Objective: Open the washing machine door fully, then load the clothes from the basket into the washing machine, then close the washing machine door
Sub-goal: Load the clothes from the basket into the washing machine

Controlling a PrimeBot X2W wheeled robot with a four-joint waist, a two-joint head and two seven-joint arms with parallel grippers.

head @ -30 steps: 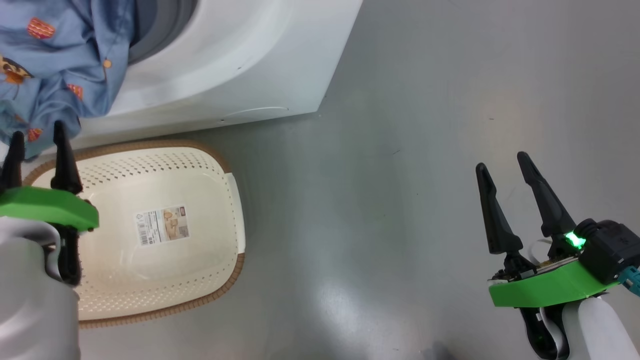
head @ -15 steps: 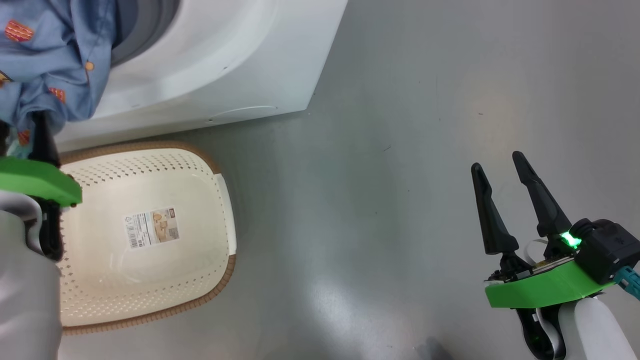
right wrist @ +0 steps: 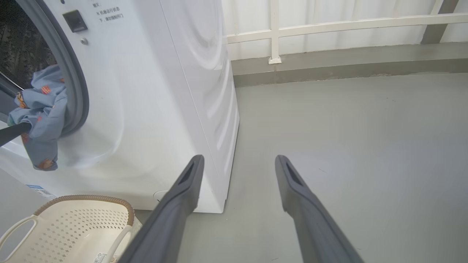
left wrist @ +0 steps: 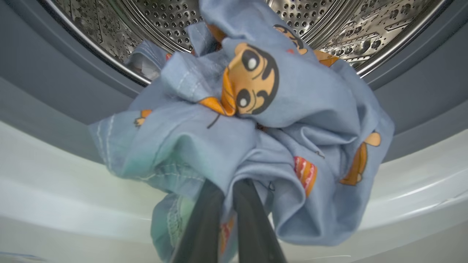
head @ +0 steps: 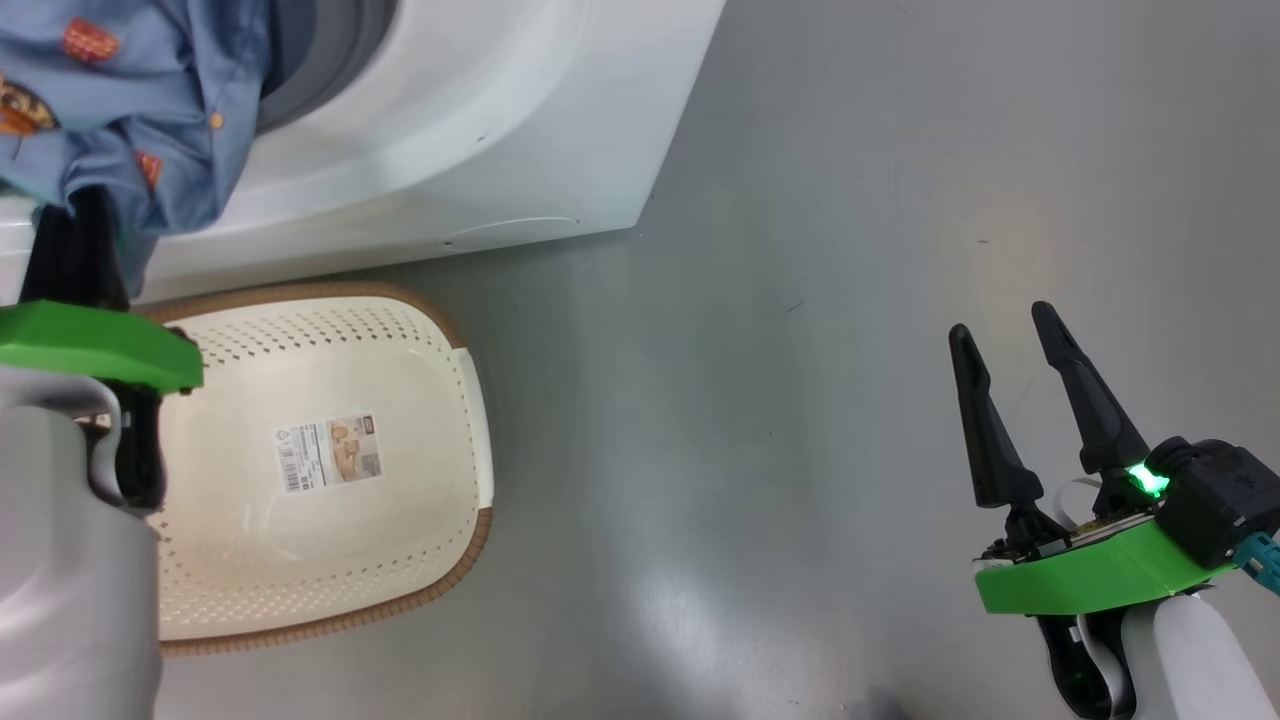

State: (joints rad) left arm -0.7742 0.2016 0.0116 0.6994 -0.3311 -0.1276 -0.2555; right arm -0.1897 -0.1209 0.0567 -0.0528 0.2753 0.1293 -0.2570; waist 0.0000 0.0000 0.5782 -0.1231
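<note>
See left end effector (left wrist: 228, 184) pinched shut on clothes (left wrist: 256, 120), fingers (left wrist: 204, 223) buried in a fold at the washer (head: 480, 100) mouth. Read the blue bundle as draped over the gasket (left wrist: 55, 84) lip: upper part inside the drum (left wrist: 164, 14), lower part hanging down the washer front. See right end effector (head: 1000, 320) spread wide, gripping nothing, over bare floor (head: 800, 450) well to the right of the washer. Find basket (head: 300, 330) on the floor just in front of the washer, below the hanging cloth, with a label (head: 328, 452) on its bottom.
</note>
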